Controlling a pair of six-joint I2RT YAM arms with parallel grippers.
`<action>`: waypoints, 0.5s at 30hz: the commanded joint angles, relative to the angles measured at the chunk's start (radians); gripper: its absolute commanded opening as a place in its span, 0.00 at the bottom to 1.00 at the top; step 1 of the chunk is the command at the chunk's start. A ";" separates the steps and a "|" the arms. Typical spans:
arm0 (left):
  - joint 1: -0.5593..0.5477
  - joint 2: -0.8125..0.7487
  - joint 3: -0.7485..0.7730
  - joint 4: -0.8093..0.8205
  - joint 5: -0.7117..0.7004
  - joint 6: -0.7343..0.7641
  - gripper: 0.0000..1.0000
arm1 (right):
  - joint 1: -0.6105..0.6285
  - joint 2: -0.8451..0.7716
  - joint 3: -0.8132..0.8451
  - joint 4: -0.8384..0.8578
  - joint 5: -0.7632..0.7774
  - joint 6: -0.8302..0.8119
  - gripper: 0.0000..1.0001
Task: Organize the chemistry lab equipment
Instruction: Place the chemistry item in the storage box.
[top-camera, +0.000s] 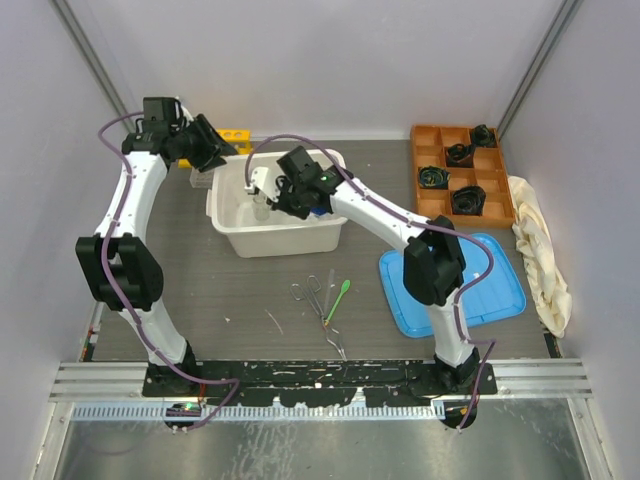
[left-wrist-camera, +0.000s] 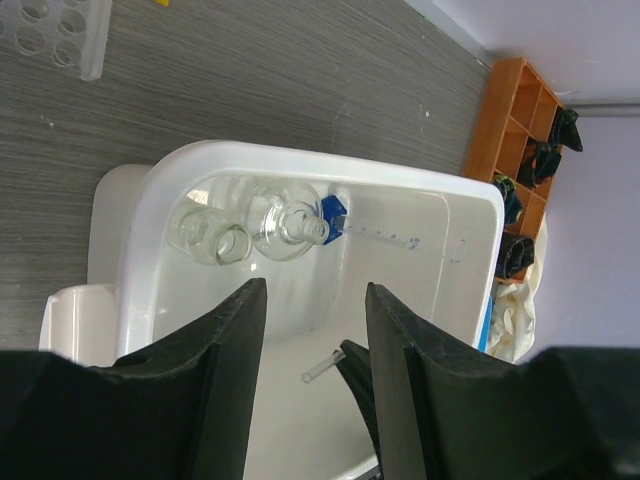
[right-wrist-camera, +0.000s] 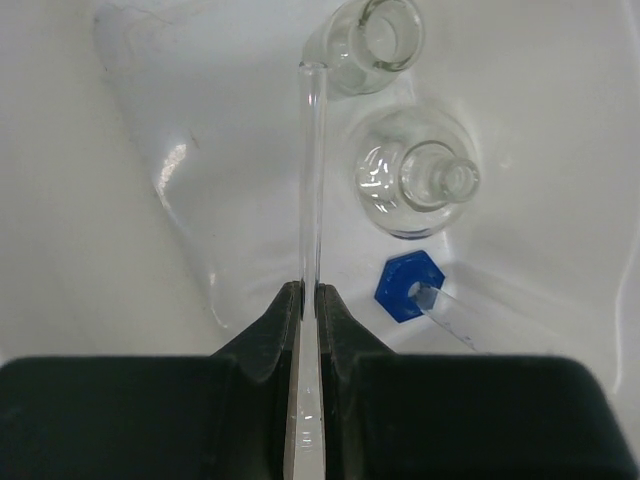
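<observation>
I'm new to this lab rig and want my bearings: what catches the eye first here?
The right gripper, shut on a thin glass tube, hangs over the white tub at mid-table, which holds two glass flasks and a blue-based cylinder. The left gripper hangs open beside the tub's far left corner.

Yellow rack (top-camera: 238, 133) mostly hidden behind left arm (top-camera: 138, 195); clear plastic rack (left-wrist-camera: 55, 30) cut off by frame corner.

No words, brand names or numbers can be read anywhere in these views. The only printing is a row of faint scale marks along the clear tube of the blue-based cylinder (left-wrist-camera: 385, 234) standing in the white tub (left-wrist-camera: 320, 165), too small to make out.
</observation>
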 joint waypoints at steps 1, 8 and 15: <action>0.008 -0.034 0.017 0.061 0.030 0.033 0.46 | -0.007 0.037 0.014 0.036 -0.050 -0.001 0.01; 0.009 -0.043 0.006 0.078 0.055 0.052 0.46 | -0.016 0.080 0.027 0.039 -0.072 0.020 0.01; 0.009 -0.072 -0.012 0.124 0.081 0.066 0.47 | -0.041 0.105 0.032 0.046 -0.104 0.039 0.01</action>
